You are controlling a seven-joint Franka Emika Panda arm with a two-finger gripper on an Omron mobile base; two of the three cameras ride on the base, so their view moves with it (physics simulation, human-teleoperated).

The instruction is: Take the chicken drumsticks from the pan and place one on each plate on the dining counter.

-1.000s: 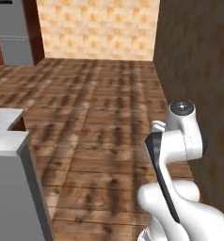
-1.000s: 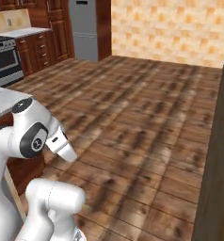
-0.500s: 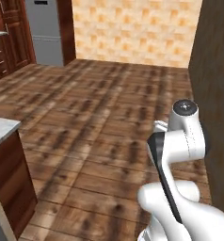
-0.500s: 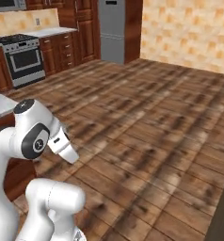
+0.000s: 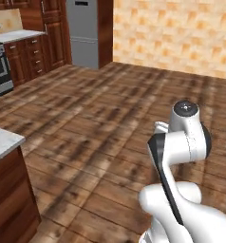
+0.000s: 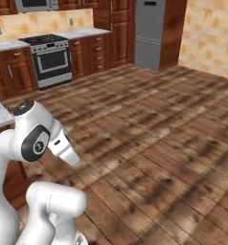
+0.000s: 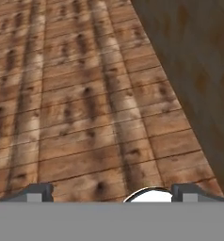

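A wide wooden floor (image 5: 100,123) spreads out in front of the robot, with lots of open room to move; far across it stand a tall grey fridge (image 5: 85,32) and dark red-brown cabinets (image 6: 99,50) against the back wall, and a steel stove (image 6: 51,60) with a black top sits between the cabinets; an orange tiled wall (image 5: 176,33) runs along the far right; close by, at the left edge of the left base view, a corner of the dining counter (image 5: 3,142) sticks in, a pale marble top on a red-brown wood base (image 5: 10,199); the white arm (image 5: 181,142) is folded up tight over its base, with its elbow high and its hand tucked low; in the hand view the gripper (image 7: 111,194) looks down at the floor beside a brown wall (image 7: 198,66), and its two dark fingertips (image 7: 38,192) stand wide apart with nothing between them; I cannot see the pan, the drumsticks or the plates from here.
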